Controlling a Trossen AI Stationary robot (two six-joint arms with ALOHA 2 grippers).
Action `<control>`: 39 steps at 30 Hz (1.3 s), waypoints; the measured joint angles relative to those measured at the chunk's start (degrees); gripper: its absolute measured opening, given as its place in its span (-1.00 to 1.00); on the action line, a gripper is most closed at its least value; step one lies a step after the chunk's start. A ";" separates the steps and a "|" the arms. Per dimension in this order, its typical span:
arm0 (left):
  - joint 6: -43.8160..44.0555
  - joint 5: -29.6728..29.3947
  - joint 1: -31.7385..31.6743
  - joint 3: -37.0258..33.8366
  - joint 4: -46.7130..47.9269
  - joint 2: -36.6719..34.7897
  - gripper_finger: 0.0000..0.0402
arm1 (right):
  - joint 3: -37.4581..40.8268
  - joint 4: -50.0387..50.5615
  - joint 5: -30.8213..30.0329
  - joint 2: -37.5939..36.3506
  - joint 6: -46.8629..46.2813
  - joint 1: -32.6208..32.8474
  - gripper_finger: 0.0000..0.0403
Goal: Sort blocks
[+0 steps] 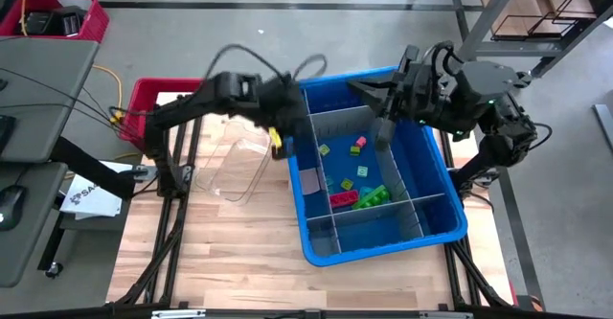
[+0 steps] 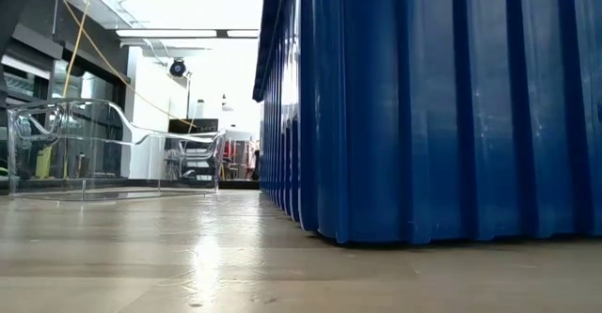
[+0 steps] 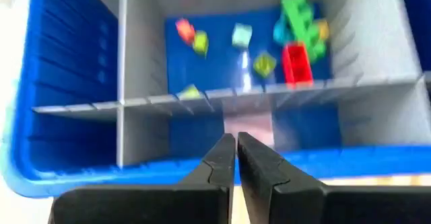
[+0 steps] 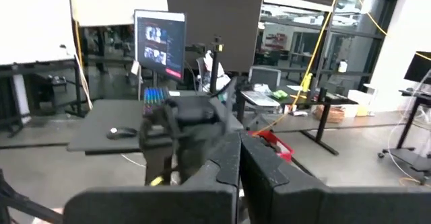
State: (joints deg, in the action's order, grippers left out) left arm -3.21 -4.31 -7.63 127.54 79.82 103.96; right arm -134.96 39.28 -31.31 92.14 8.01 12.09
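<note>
The blue bin stands on the table's right half, cut into compartments by grey dividers. Several small blocks lie on the floor of its middle compartment: a red one, a green one, a yellow-green one and a pink one. The left wrist view shows the red and green ones too. My left gripper is shut, tilted down above the bin's left wall. A yellow speck shows beside it; whether it is held, I cannot tell. My right gripper is shut and level, high over the bin.
A clear plastic container stands on the wooden table left of the bin, also in the low view. A pale pinkish piece lies in the bin's left compartment. Bare table shows toward the near edge. A red crate sits behind the left arm.
</note>
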 joint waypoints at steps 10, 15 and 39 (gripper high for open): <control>1.56 -1.09 1.50 -42.96 -6.59 -24.28 -1.00 | 0.02 6.37 0.02 0.00 -2.16 -0.06 -1.00; 0.67 7.76 0.82 -61.60 -23.58 -32.99 -1.00 | 0.02 6.28 0.06 0.00 -3.07 -0.61 -1.00; -21.98 -2.41 -8.20 -78.87 -41.14 -20.48 -1.00 | 0.02 2.71 -1.11 0.01 -8.04 -1.52 -1.00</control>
State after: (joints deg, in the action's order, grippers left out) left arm -25.19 -6.72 -15.83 48.66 38.68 83.48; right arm -134.93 41.99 -32.42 92.15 -0.03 10.57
